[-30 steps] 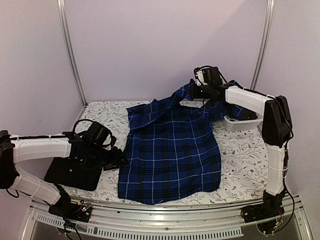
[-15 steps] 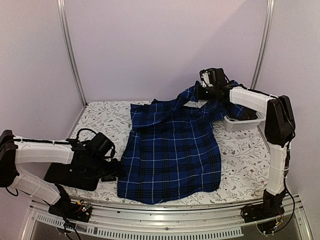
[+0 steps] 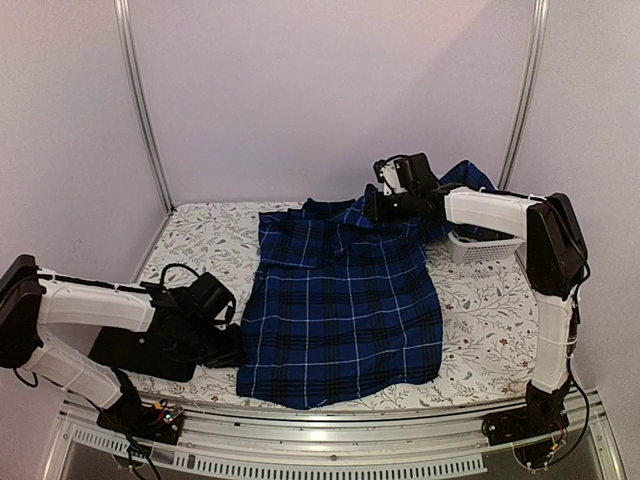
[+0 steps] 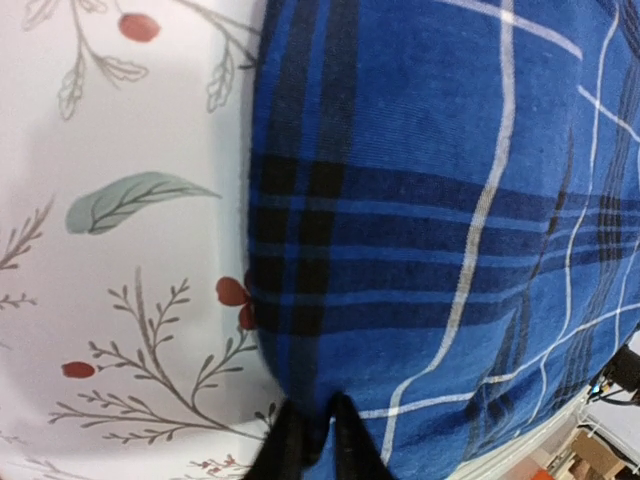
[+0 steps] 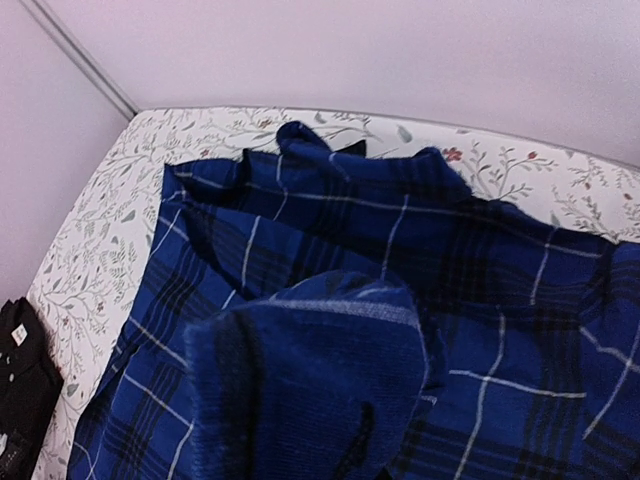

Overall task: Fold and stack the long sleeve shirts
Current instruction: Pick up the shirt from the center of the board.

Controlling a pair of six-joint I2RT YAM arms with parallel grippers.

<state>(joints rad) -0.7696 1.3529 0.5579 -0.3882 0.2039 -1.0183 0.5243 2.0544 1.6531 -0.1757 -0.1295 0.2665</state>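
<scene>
The blue plaid long sleeve shirt [image 3: 345, 300] lies spread across the middle of the table, collar toward the back. My left gripper [image 3: 234, 351] sits low at the shirt's near left corner. In the left wrist view its black fingers [image 4: 285, 448] are shut on the edge of the plaid cloth [image 4: 420, 200]. My right gripper [image 3: 373, 206] holds the shirt's left sleeve lifted; a sleeve trails back to the right. In the right wrist view a plaid fold [image 5: 320, 370] drapes over the fingers and hides them. The black shirt [image 3: 145, 345] lies folded at the left.
A white lattice basket [image 3: 482, 246] stands at the back right, under the right arm and the trailing sleeve. The floral tablecloth [image 3: 490, 340] covers the table. Metal posts rise at the back corners, and the black shirt [image 5: 20, 350] lies close beside my left arm.
My left gripper has dropped to the shirt's near left corner and shut on its edge. My right gripper has carried the lifted cloth leftward and lower, over the collar area.
</scene>
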